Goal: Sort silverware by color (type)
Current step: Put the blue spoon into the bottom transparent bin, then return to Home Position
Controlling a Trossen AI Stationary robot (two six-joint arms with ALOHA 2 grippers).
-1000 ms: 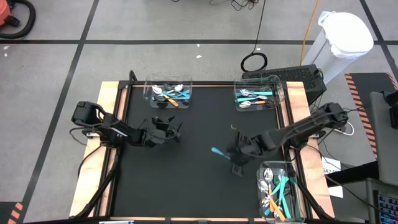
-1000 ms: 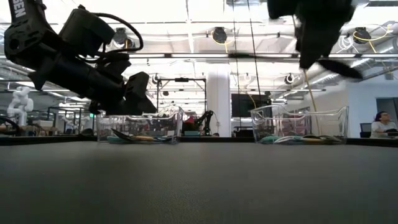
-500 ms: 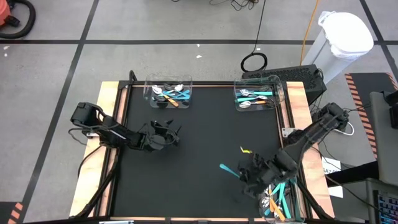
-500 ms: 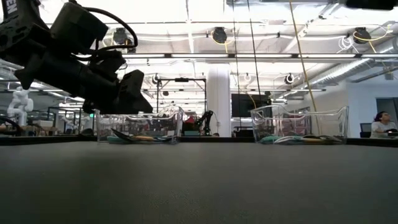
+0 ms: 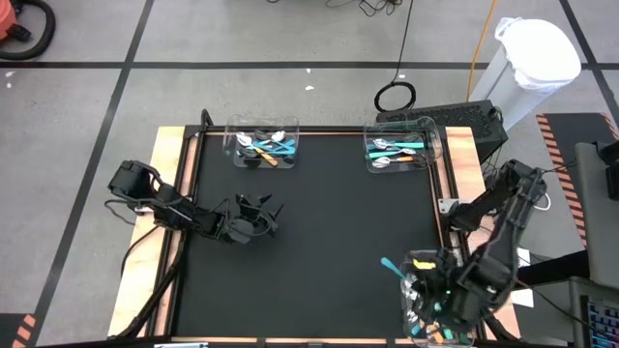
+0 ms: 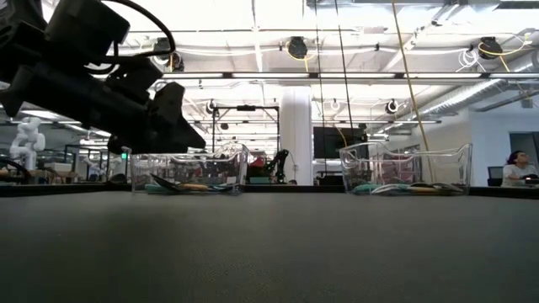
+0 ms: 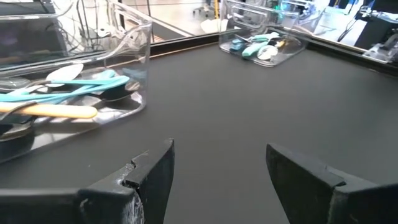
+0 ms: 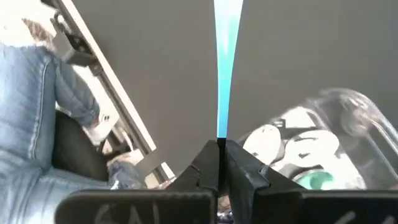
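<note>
A teal-handled utensil is pinched between the pressed-together fingers of the right gripper, its slim handle sticking straight out past the fingertips; in the high view the handle juts out over the black table just beside the near-right bin, above which the right gripper hangs. That bin holds a heap of silverware with teal and orange handles and silver heads. At the table's far edge stand two more clear bins: the far-left bin holds teal and orange pieces mixed together, and the far-right bin holds mostly teal pieces. The left wrist view shows the far-left bin close by, with teal handles lying over an orange one, and the far-right bin farther off. The left gripper hovers over the left half of the table, nearer than the far-left bin, its jaws spread wide and empty. In the right wrist view a person in blue jeans stands beyond the table's edge.
</note>
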